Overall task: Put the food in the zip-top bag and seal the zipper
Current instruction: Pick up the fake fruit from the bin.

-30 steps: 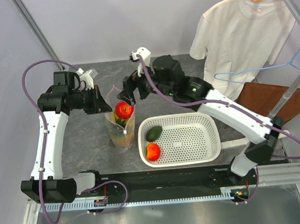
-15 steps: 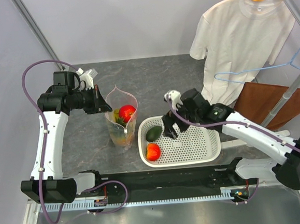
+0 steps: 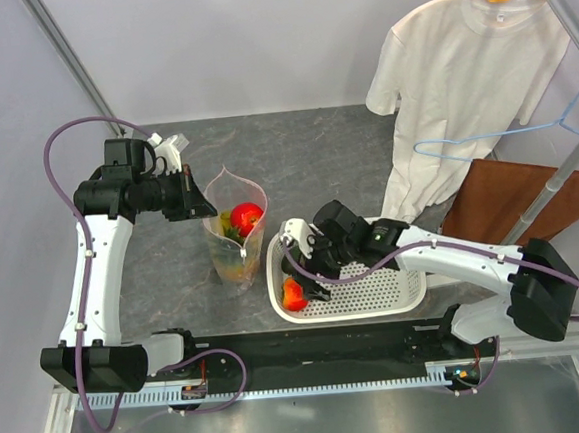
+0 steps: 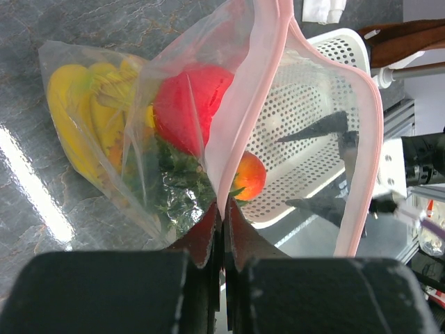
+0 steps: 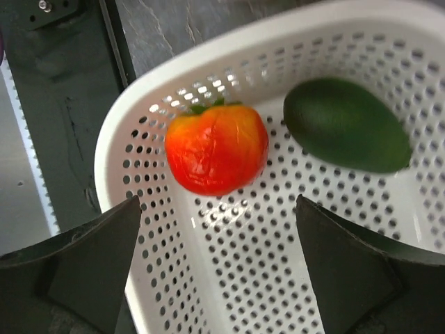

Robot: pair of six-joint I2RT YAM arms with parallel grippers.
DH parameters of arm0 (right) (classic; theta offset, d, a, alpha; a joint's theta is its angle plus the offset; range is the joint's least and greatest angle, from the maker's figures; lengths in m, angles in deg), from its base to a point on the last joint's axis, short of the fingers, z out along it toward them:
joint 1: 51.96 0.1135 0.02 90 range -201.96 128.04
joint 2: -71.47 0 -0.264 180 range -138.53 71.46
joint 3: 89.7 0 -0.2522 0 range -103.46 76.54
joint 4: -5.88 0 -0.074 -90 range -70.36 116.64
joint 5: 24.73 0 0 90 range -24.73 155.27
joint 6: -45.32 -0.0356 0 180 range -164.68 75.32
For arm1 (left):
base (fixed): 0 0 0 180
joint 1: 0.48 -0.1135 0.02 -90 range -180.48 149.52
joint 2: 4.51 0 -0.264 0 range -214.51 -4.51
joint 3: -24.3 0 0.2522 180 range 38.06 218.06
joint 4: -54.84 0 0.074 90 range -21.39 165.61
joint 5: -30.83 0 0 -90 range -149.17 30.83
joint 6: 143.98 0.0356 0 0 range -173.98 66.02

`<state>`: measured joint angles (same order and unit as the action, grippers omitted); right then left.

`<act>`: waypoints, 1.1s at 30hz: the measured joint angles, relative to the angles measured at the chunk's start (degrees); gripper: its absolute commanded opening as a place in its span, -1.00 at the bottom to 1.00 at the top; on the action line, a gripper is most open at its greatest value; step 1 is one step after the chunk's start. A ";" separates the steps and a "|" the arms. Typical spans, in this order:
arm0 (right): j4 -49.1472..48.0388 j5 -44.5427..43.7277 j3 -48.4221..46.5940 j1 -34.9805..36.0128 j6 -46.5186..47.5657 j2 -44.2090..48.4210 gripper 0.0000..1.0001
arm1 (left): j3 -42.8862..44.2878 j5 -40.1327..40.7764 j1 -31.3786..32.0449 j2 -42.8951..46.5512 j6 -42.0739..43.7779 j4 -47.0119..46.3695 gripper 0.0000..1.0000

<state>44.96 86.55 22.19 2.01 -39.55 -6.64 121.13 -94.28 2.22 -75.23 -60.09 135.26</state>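
The clear zip-top bag [image 3: 237, 233] stands upright on the table with its mouth open. My left gripper [image 3: 194, 197] is shut on its pinkish zipper strip [image 4: 240, 118]. Inside the bag I see the red apple [image 4: 189, 103], the yellow banana bunch [image 4: 83, 111] and the pineapple's green crown [image 4: 170, 181]. The red-orange fruit [image 5: 217, 148] and the dark green avocado [image 5: 345, 124] lie in the white perforated basket [image 3: 396, 293]. My right gripper [image 3: 303, 266] is open and empty, hovering over the red-orange fruit [image 3: 294, 294] at the basket's left end.
A white T-shirt [image 3: 469, 72] hangs on a hanger at the back right. A blue hanger [image 3: 524, 133] and a brown board [image 3: 529, 198] are at the right. The black base rail [image 3: 310, 350] runs along the near edge.
My right gripper has left the bag, where it let the apple go, and swung down to the basket's left end over the red-orange fruit. The left gripper has kept still.
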 measured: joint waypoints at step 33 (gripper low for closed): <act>-11.65 -4.13 4.09 8.15 23.47 -6.75 0.10 | -1.86 0.02 0.00 0.13 0.02 -0.87 -0.96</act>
<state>33.31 82.42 26.28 10.17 -16.08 -13.39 119.27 -94.26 2.22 -75.10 -60.07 134.38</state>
